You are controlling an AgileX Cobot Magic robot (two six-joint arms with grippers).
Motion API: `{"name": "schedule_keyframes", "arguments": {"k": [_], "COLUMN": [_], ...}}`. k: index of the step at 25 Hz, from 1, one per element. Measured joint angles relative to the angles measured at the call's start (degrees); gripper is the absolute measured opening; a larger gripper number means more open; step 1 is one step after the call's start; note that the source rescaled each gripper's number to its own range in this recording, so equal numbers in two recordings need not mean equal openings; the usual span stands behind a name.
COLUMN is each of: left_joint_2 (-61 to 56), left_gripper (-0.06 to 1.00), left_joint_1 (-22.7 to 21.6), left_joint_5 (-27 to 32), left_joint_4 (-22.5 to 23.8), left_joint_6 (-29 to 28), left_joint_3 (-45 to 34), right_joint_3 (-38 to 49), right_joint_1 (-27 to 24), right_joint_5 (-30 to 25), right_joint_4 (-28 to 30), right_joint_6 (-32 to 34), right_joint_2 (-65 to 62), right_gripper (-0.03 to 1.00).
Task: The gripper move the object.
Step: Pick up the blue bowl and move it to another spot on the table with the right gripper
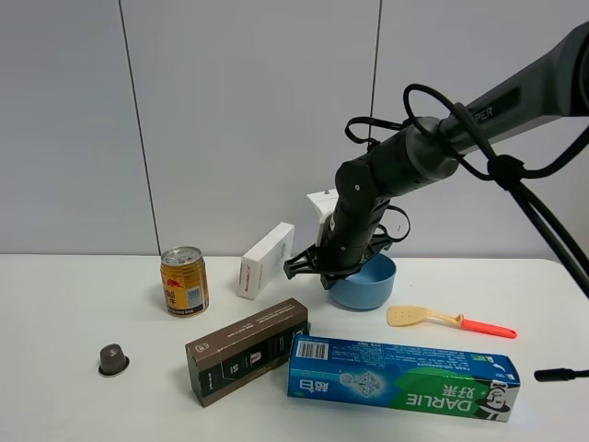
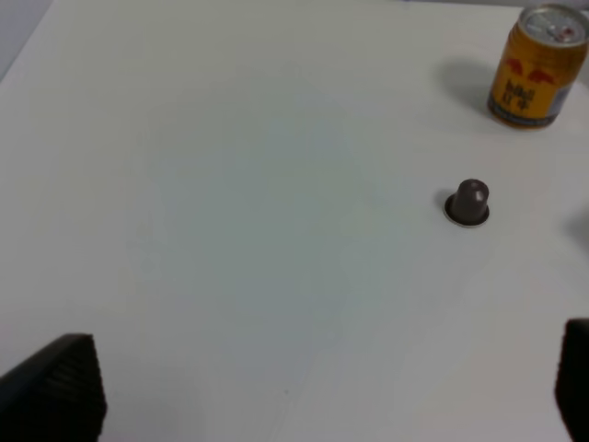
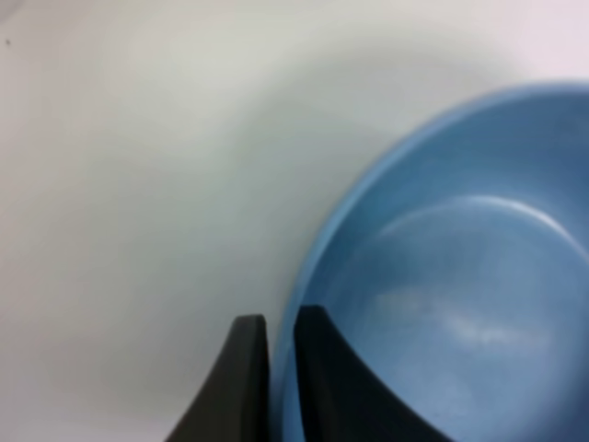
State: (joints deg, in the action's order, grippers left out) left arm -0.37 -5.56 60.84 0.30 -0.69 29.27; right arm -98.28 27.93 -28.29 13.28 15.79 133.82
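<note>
High camera faces the table (image 1: 74, 304); left wrist view shares its can (image 2: 537, 66), right wrist crowds the bowl (image 3: 460, 276).

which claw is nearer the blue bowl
Right. The right claw pinches the rim of the blue bowl, one finger inside and one outside. The left claw hangs open over the table by the capsule and can, well away.

Bowl (image 1: 366, 287) behind toothpaste box (image 1: 403, 378), spatula (image 1: 433, 319) right of it, can (image 1: 184, 282) left
</note>
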Motion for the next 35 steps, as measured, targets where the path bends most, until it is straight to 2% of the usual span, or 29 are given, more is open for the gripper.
{"name": "schedule_keyframes", "arguments": {"k": [7, 12, 20, 25, 35], "left_joint_2": [0.0, 0.0, 0.0, 0.0, 0.0], "left_gripper": [1.00, 1.00, 1.00, 1.00, 1.00], "left_joint_1": [0.0, 0.0, 0.0, 0.0, 0.0], "left_joint_5": [0.0, 0.0, 0.0, 0.0, 0.0], "left_joint_4": [0.0, 0.0, 0.0, 0.0, 0.0], "left_joint_6": [0.0, 0.0, 0.0, 0.0, 0.0], "left_joint_3": [0.0, 0.0, 0.0, 0.0, 0.0], "right_joint_3": [0.0, 0.0, 0.0, 0.0, 0.0], "right_joint_1": [0.0, 0.1, 0.2, 1.0, 5.9], "right_joint_5": [-2.6, -7.5, -13.7, -17.8, -25.8], "right_joint_4": [1.5, 3.2, 4.7, 3.1, -2.8], "right_joint_6": [-1.8, -1.8, -6.9, -9.2, -14.3], "right_joint_2": [-0.1, -1.6, -9.2, -15.0, -23.4], "right_gripper": [0.00, 0.00, 0.00, 0.00, 0.00]}}
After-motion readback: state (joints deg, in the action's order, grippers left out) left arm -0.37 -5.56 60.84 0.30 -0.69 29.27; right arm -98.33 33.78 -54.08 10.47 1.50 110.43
